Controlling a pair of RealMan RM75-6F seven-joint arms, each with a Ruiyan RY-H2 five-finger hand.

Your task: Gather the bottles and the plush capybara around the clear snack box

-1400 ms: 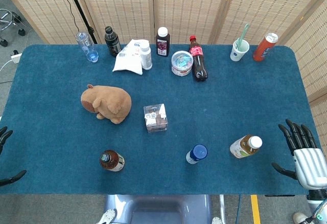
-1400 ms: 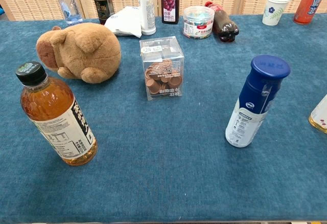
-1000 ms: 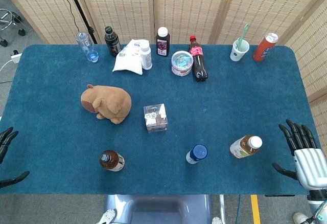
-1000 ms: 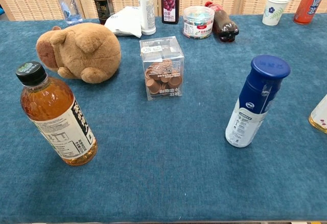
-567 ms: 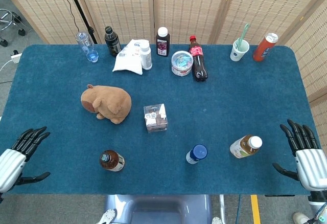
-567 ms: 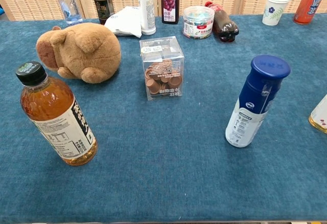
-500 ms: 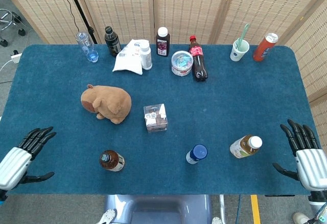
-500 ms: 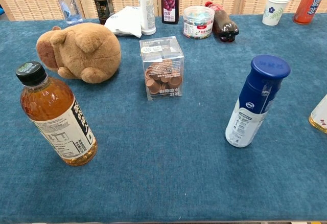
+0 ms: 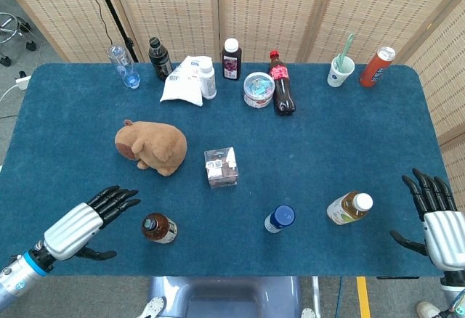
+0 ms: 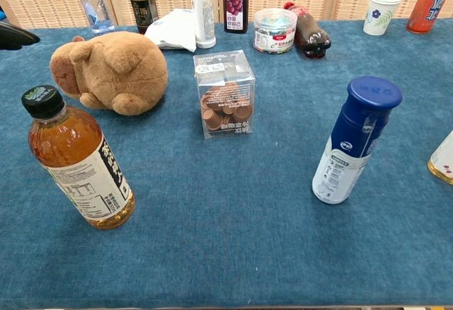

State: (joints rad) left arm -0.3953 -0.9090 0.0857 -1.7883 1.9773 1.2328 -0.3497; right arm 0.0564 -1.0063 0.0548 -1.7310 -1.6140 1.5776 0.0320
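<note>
A: Box (image 9: 221,167) at mid-table, clear, brown snacks showing through its walls in the chest view. Where are the hands?

B: The left hand (image 9: 82,223) is over the near left part of the table (image 9: 312,151), fingers spread and pointing toward the tea bottle (image 9: 159,228), which stands upright just to its right. They are near each other but not touching. It holds nothing.

A: And the right?

B: The right hand (image 9: 434,220) is at the table's near right edge, fingers apart and level, also empty. The white-capped bottle (image 9: 349,208) is to its left, well apart from it, and looks tilted from the head view (the chest view catches only a sliver of it at the frame edge).

A: How do the task's things sit around the box?

B: The capybara (image 9: 152,146) lies to the box's left, near but apart, further from the robot than the left hand. The blue bottle (image 9: 279,218) stands upright on the near side of the box, to its right. The tea bottle is on the near side too, to its left.

A: Anything along the far edge?

B: A row: more bottles, a white bag (image 9: 182,82), a round tub (image 9: 259,89), a paper cup (image 9: 339,70).
</note>
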